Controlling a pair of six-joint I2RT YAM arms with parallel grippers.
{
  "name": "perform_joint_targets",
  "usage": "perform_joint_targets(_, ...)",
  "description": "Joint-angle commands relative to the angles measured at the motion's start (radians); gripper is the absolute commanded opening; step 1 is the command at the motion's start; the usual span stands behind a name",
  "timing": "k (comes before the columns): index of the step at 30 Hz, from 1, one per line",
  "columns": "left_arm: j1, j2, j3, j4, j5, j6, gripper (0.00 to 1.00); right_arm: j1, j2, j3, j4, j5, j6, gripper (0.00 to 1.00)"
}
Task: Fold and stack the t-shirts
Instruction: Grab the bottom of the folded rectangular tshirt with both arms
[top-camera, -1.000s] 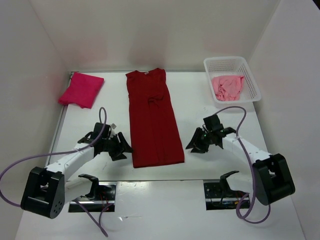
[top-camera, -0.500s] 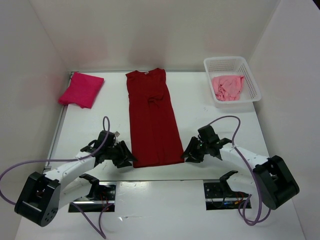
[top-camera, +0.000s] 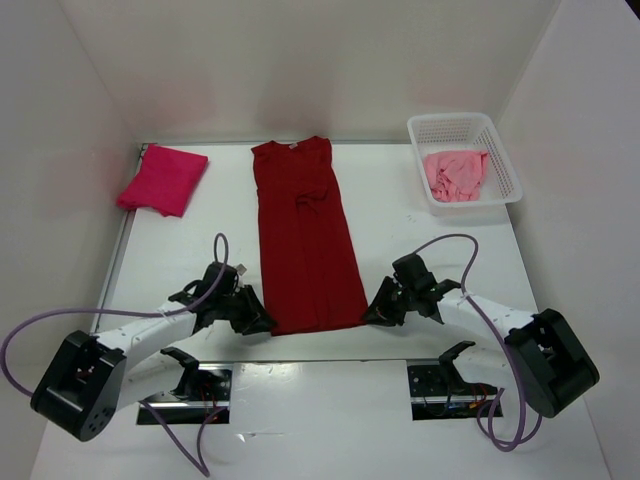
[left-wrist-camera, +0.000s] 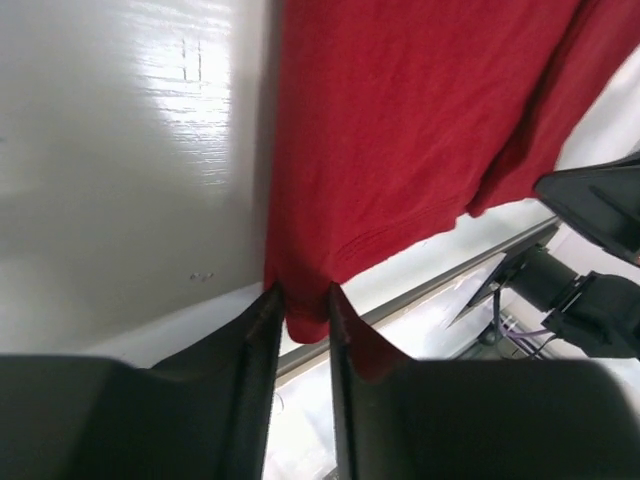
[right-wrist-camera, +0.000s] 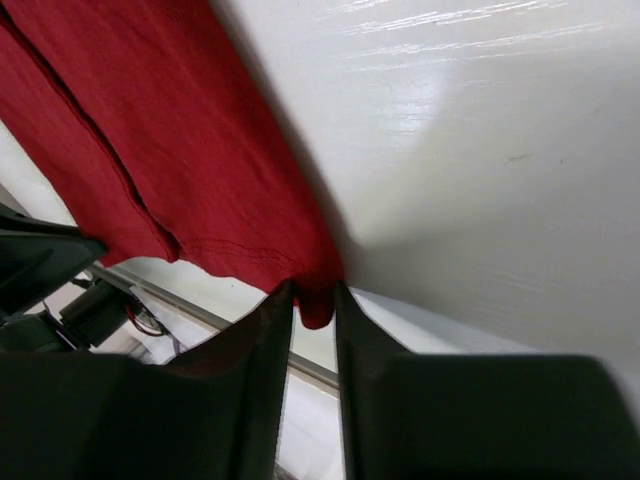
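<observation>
2 grippers (top-camera: 262, 322) (top-camera: 370, 313) on dark red t-shirt (top-camera: 305, 240) corners

Table (top-camera: 220, 200): dark red shirt (top-camera: 305, 240) centre, magenta shirt (top-camera: 163, 180) far-left, basket (top-camera: 505, 165) far-right.

The left gripper (left-wrist-camera: 303, 300) is pinching the near corner of the dark red shirt (left-wrist-camera: 400, 120) between its two black fingers (left-wrist-camera: 250, 350). The cloth is touching both tips, and a small tab of it is poking down through the narrow gap. From that corner the shirt is spreading up and to the right across the white table (left-wrist-camera: 120, 180), its stitched hem running along the lower right edge. A second red layer is overlapping it at the upper right. Light is glaring off the bare table at the upper left. Beyond the hem a metal rail (left-wrist-camera: 450, 280) is running along the table edge, and blurred black hardware (left-wrist-camera: 600, 305) is showing at the far right.
</observation>
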Motion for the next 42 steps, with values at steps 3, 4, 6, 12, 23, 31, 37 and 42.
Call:
perform_joint_targets(3,-0.077,0.089,0.013,0.070,-0.007,-0.020,0.26,0.008,-0.001,-0.007,0.039,0.030,0.004,0.20)
perform_joint_targets(4,-0.088,0.110,0.027,0.070,-0.007,-0.020,0.24,0.008,-0.001,-0.007,0.039,0.030,0.004,0.18)
perform_joint_targets(6,-0.097,0.111,0.039,0.041,-0.016,-0.008,0.20,0.008,-0.001,-0.007,0.030,0.021,-0.007,0.12)
perform_joint_targets(12,-0.097,0.029,0.048,-0.091,0.005,0.023,0.10,0.134,-0.151,-0.043,-0.087,0.031,0.112,0.02)
perform_joint_targets(23,-0.088,-0.247,0.131,-0.407,0.106,-0.035,0.06,0.171,-0.307,0.204,-0.400,0.030,0.119,0.01)
perform_joint_targets(31,0.248,0.052,0.428,-0.329,0.114,0.195,0.06,-0.159,0.105,0.515,-0.383,0.011,-0.305,0.01)
perform_joint_targets(37,0.271,0.352,0.664,-0.157,0.028,0.198,0.06,-0.210,0.434,0.829,-0.286,0.034,-0.414,0.01)
perform_joint_targets(42,0.320,0.529,0.795,-0.132,-0.042,0.219,0.06,-0.219,0.633,1.040,-0.262,0.048,-0.454,0.01)
